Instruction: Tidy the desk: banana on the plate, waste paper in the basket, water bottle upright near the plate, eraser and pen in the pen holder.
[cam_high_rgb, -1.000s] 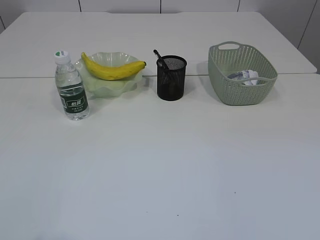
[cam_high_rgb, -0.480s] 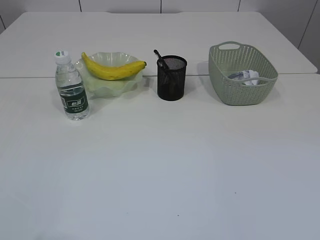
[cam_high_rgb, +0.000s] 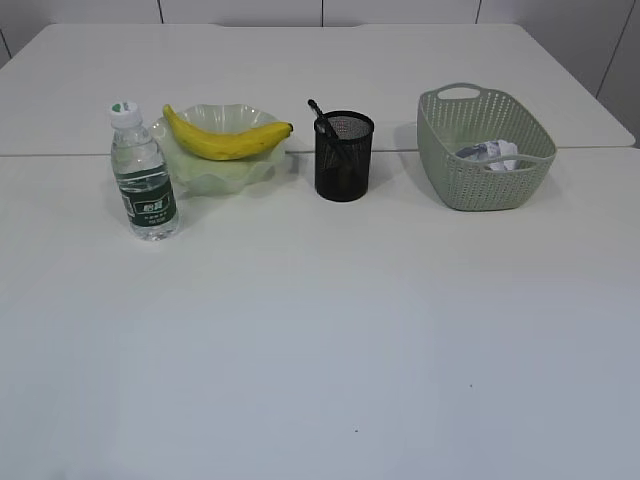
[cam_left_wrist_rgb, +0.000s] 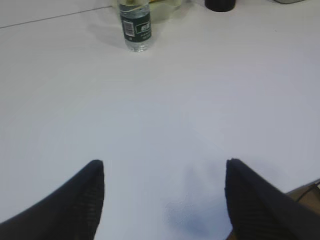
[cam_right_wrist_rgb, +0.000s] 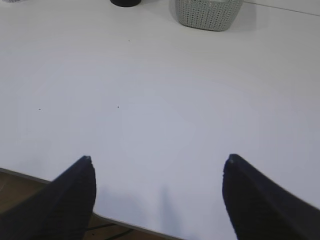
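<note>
A yellow banana (cam_high_rgb: 228, 138) lies on the pale green plate (cam_high_rgb: 222, 176). The water bottle (cam_high_rgb: 143, 173) stands upright just left of the plate, and shows again as the bottle (cam_left_wrist_rgb: 135, 26) at the top of the left wrist view. A black pen (cam_high_rgb: 321, 117) sticks out of the black mesh pen holder (cam_high_rgb: 343, 155); the eraser is hidden. Crumpled waste paper (cam_high_rgb: 490, 153) rests in the green basket (cam_high_rgb: 483, 146). My left gripper (cam_left_wrist_rgb: 164, 165) and right gripper (cam_right_wrist_rgb: 158, 160) both stand open and empty over bare table near its front. Neither arm shows in the exterior view.
The white table (cam_high_rgb: 320, 330) has a seam running across behind the objects. In the right wrist view the basket (cam_right_wrist_rgb: 207, 12) sits at the top and the table's front edge (cam_right_wrist_rgb: 125, 227) runs under the gripper, with brown floor below it.
</note>
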